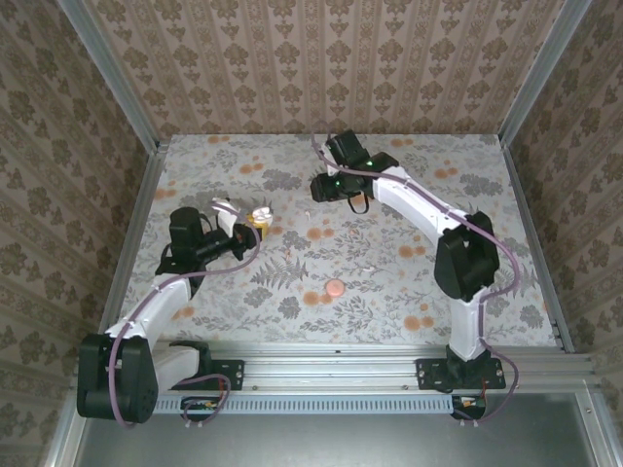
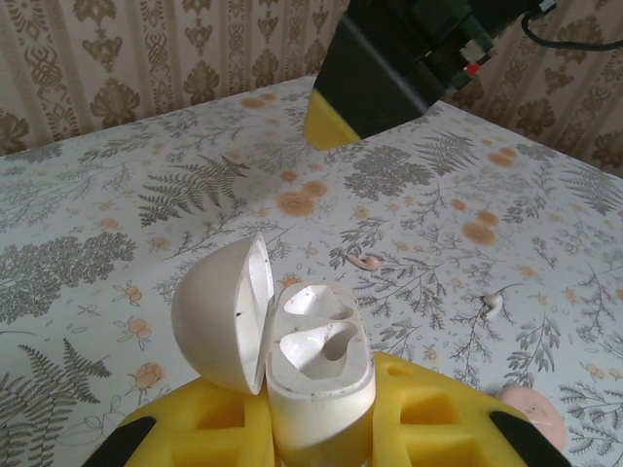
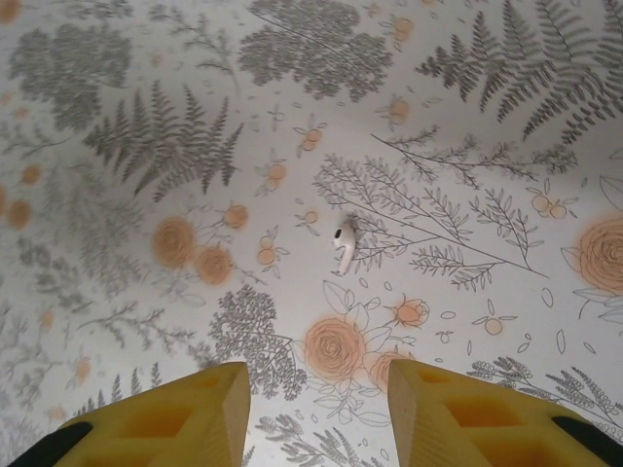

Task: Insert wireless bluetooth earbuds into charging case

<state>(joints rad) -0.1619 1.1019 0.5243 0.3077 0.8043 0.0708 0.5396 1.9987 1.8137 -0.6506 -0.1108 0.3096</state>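
My left gripper (image 2: 321,423) is shut on the charging case (image 2: 316,365), a white case standing upright between the yellow pads. Its lid (image 2: 219,316) hangs open to the left and both wells are empty. From above, the case (image 1: 261,214) sits at the tip of the left gripper (image 1: 251,224). One white earbud (image 3: 344,243) lies on the flowered cloth ahead of my right gripper (image 3: 319,389), which is open with nothing between its fingers. The left wrist view has a white earbud (image 2: 494,304) lying right of the case, with the right gripper's finger (image 2: 331,122) above the cloth beyond it.
A salmon-pink round puck (image 1: 335,287) lies on the cloth in front of the arms, also seen at the left wrist view's lower right as a pink disc (image 2: 531,413). A small pinkish piece (image 2: 365,261) lies beyond the case. Patterned walls (image 1: 321,58) enclose the table.
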